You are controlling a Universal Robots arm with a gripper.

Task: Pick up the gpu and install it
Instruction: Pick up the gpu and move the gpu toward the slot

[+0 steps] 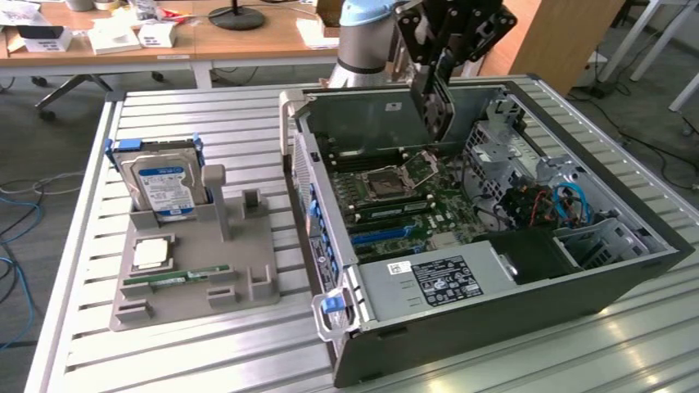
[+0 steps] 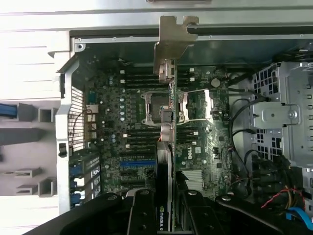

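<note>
The step in hand looks like the carry-over to the slot: the gripper (image 1: 435, 67) pinches the gpu (image 1: 434, 110) by its upper end, one finger (image 2: 143, 213) on each flat face, and the card hangs on edge above the far part of the open computer case (image 1: 492, 327). From the wrist, the gpu (image 2: 167, 156) is seen edge-on over the motherboard (image 2: 122, 112), its metal bracket (image 2: 173, 44) towards the case's back wall. It touches nothing below and is not seated. As I judge it, seating calls for the card's bottom edge to line up with the blue slot (image 1: 382, 233), and the bracket with the rear opening. On the exterior view's left, a hard drive (image 1: 164, 184) stands in its holder.
</note>
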